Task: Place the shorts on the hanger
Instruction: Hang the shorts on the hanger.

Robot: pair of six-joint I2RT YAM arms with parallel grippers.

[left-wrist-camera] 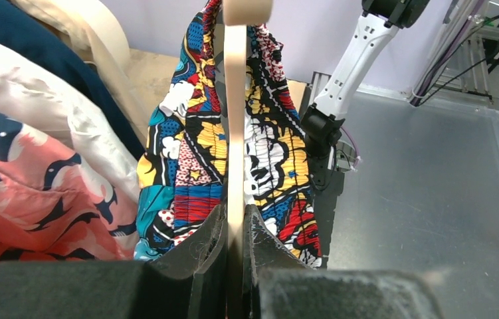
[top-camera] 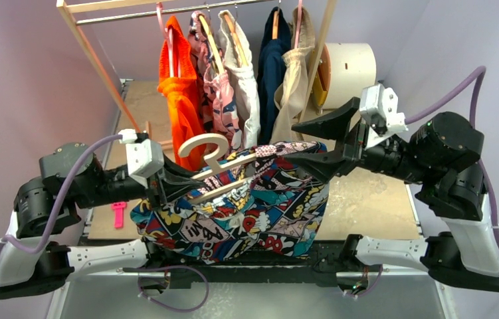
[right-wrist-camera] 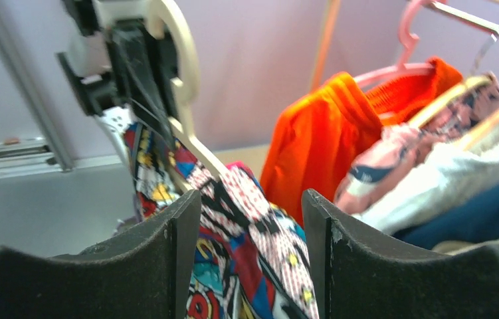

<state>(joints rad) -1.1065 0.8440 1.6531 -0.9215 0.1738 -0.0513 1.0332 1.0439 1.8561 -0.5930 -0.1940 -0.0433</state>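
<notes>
The surface [top-camera: 373, 199] is a pale tan board. A small pink piece [top-camera: 119, 214] lies flat on it, left of the left fingers [top-camera: 177, 178] and below them. A wooden rack [top-camera: 97, 63] stands on it beyond the fingers.

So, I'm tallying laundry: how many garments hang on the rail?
5, left to right: orange garment, pink patterned garment, white garment, navy garment, beige garment. Others may hide between them.
</notes>
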